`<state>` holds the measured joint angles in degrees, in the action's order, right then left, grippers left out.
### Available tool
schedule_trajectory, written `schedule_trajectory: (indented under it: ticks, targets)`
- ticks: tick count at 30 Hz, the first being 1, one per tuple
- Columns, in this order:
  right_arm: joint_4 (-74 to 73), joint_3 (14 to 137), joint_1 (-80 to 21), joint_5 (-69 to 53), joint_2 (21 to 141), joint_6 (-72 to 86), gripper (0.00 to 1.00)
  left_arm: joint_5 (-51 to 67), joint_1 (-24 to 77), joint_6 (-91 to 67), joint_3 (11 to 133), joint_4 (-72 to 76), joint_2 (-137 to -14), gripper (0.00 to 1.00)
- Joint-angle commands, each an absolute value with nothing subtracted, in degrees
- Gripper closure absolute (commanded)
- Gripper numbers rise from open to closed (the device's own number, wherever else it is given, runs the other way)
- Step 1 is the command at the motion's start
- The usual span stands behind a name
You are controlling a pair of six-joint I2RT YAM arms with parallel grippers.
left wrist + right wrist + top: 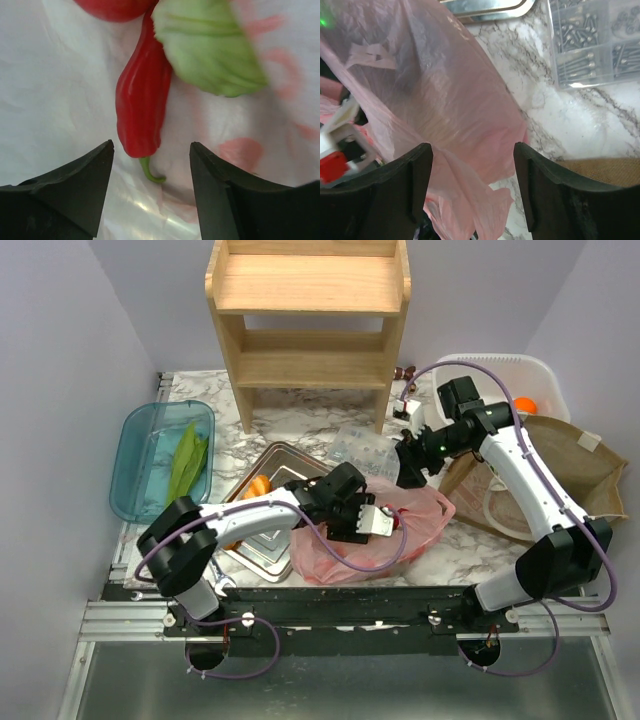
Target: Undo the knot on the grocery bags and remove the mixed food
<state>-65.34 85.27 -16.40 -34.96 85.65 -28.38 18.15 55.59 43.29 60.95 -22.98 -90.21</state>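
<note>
Pink bag (pixel 425 522) lies crumpled on the marble table (pixel 300 425), centre front, just right of the steel tray (pixel 290 455), with its mouth open toward the left arm. Left gripper (pixel 151 147) is inside the bag, fingers (pixel 75 195) spread apart and holding nothing. Red pepper (pixel 142 95) lies on the film just ahead of the tips, its green stem end pointing into the gap; no contact visible. Pale-green cabbage (pixel 210 50) sits against the pepper's right side. A red round item (pixel 115 6) meets the pepper's far end and is cut off by the frame. Right gripper (pixel 472 150) hovers at the bag's far rim, jaws apart, with a loose fold of pink film hanging between them, not pinched; cannot tell if a finger brushes it. Clear screw box (pixel 595 45) sits on the marble just beyond the bag. Blue tub (pixel 135 455) at far left holds a green leafy vegetable (pixel 187 462). An orange item (pixel 258 487) lies on the tray. Wooden shelf (pixel 310 320) stands at the back, with a white basket (pixel 490 370) and a burlap bag (pixel 575 475) on the right.
</note>
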Motion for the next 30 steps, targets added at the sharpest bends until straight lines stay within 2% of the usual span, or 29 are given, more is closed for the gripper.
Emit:
schedule_trajectory:
  ticks: [1,6,7,14,16,19,30]
  targets:
    - [-64.35,81.41,-16.13,-32.87,82.1,-26.28,0.29,9.05,56.64,45.77,62.4,-15.51,-95.4,0.35]
    - [-63.61,79.94,-16.12,-32.75,80.47,-24.88,0.3,7.06,57.06,45.42,64.74,-17.29,-101.35,0.33]
    - [-63.57,79.85,-16.17,-32.55,80.27,-24.88,0.3,7.05,57.04,45.35,64.89,-17.97,-102.04,0.36]
    - [-61.53,79.71,-16.17,-30.02,79.03,-23.84,0.32,6.89,57.22,39.24,68.37,-26.99,-99.21,0.8]
    - [-60.93,79.8,-16.17,-29.97,79.02,-23.49,0.34,7.44,57.26,35.75,72.22,-31.53,-97.08,0.9]
    - [-59.8,79.89,-16.17,-29.99,79.06,-22.83,0.34,7.9,57.47,33.63,76.83,-37.56,-94.73,0.99]
    - [-55.32,81.42,-16.16,-25.97,79.63,-18.45,0.35,8.15,57.96,30.73,93.07,-64.85,-93.72,1.0]
